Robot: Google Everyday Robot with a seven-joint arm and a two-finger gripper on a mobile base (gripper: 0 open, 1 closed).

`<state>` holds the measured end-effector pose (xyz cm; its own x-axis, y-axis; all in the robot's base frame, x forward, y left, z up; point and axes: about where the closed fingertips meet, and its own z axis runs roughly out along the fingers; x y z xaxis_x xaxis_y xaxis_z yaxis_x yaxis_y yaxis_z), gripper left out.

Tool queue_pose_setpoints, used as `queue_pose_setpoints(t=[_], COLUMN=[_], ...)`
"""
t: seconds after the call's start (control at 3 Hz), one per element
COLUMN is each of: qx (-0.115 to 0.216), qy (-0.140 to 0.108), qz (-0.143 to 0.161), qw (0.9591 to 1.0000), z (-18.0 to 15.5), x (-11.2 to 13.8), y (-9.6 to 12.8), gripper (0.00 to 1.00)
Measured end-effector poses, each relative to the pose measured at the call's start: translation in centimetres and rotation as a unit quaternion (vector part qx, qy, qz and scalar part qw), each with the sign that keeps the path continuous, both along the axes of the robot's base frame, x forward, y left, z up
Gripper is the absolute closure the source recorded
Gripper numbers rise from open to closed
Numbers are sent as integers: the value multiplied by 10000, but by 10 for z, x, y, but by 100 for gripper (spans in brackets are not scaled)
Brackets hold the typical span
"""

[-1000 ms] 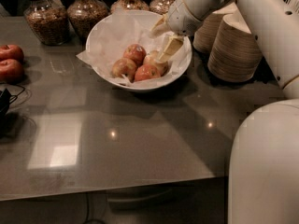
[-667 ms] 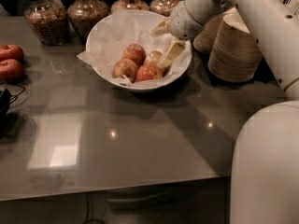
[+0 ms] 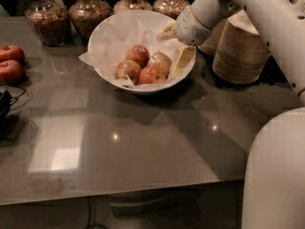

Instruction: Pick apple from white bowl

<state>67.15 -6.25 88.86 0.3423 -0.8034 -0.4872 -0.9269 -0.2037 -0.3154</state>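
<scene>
Fingers (image 3: 182,61) are standing apart and gripping nothing. The lower one is lying along the inside of the right wall of the white bowl (image 3: 143,88), and the upper one is poking in over the back-right rim. Gripper (image 3: 175,46) is hanging at the bowl's right side, tilted down and left, not touching any fruit that I can tell.

The apple (image 3: 161,60), yellow-tan with a red blush, is sitting in the bowl just beside the lower finger, on crinkled white paper (image 3: 114,37). Three other apples are crowding it: a redder apple (image 3: 138,54) behind-left, one apple at front-left (image 3: 127,69) and one at front (image 3: 151,74).

White arm (image 3: 257,13) is reaching in from the upper right, passing over stacked tan bowls (image 3: 240,51) that are standing right of the white bowl.

The bowl is resting on a grey glossy table (image 3: 143,142). Glass jars of dark filling (image 3: 47,20) are lining the back edge behind it. Two deep-red apples (image 3: 10,63) are lying at the far left, well apart from the bowl, with a black cable (image 3: 7,104) just below them. Robot body (image 3: 276,175) is filling the lower right corner.
</scene>
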Motion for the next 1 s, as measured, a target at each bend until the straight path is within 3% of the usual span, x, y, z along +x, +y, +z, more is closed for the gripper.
queue_pose_setpoints(t=[1.0], qx=[-240], qy=[-14], qz=[206], qw=[9995], z=[-4], x=[13], y=[5], gripper=[20])
